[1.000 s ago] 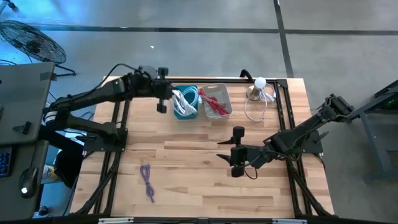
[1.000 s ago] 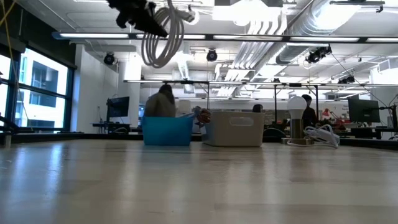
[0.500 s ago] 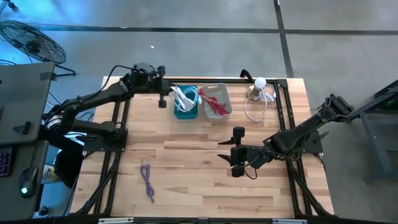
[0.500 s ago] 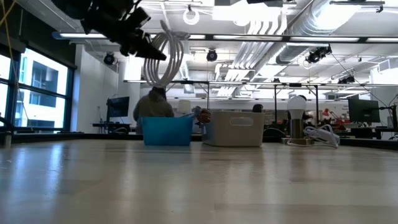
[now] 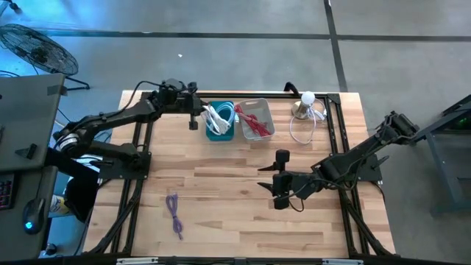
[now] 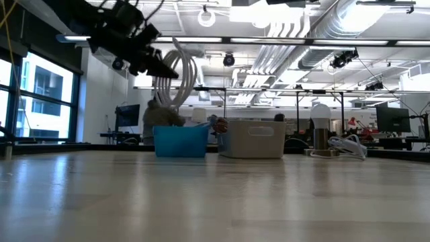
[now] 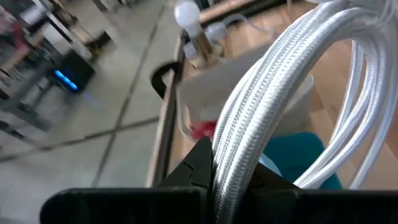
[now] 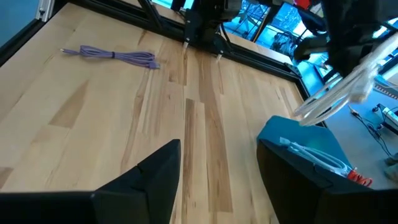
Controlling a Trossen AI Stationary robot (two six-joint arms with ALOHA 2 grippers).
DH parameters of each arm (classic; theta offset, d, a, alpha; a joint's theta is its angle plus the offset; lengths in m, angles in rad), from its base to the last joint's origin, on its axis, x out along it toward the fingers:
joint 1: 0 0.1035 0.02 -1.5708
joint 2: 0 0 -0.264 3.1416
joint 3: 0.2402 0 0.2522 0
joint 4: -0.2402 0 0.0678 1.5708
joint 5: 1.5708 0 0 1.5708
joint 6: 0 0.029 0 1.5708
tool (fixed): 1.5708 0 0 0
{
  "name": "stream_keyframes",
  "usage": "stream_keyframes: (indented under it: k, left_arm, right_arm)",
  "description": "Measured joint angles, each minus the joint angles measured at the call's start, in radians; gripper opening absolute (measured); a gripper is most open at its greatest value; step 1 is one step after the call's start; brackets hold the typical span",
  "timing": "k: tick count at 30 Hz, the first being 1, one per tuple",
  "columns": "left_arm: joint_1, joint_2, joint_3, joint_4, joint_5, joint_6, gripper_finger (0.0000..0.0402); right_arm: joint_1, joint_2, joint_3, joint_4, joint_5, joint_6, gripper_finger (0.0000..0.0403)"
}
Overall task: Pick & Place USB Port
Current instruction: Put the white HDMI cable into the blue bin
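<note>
My left end effector (image 5: 193, 116) is clamped on a coil of white cable (image 5: 214, 118), and in the left wrist view its fingers (image 7: 200, 167) pinch the braided strands (image 7: 273, 81) tight. The coil hangs in the air over the blue bin (image 5: 221, 122), near the back of the bench (image 5: 235, 206); from the low view the loops (image 6: 176, 79) dangle just above the bin's rim (image 6: 180, 142), not touching it. Light blue cable lies inside that bin. Just beside it sits a white bin (image 5: 255, 119) with red cables (image 5: 252, 122) in it, and farther along the back edge stands a lamp (image 5: 305, 103) with its white cord (image 5: 303, 129). My right end effector (image 5: 278, 180) waits over the middle of the bench, fingers (image 8: 149, 180) spread wide and holding nothing. A purple cable (image 5: 174, 213) lies alone near the front left, well apart from both arms.
</note>
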Motion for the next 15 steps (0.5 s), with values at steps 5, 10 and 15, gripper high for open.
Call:
stream_keyframes:
  k: [5,10,15]
  left_arm:
    - [0.000,0.096,-0.001,0.050,0.013,-0.015,0.0010]
    - [0.000,0.173,-0.001,0.127,0.040,-0.039,0.0010]
    - [0.000,0.206,-0.001,0.146,0.038,-0.039,0.0010]
  right_arm:
    - [0.000,0.000,0.000,0.000,-0.005,0.015,0.0204]
    - [0.000,0.000,0.000,0.000,-0.011,0.019,0.0204]
    - [0.000,0.000,0.000,0.000,-0.019,0.019,0.0204]
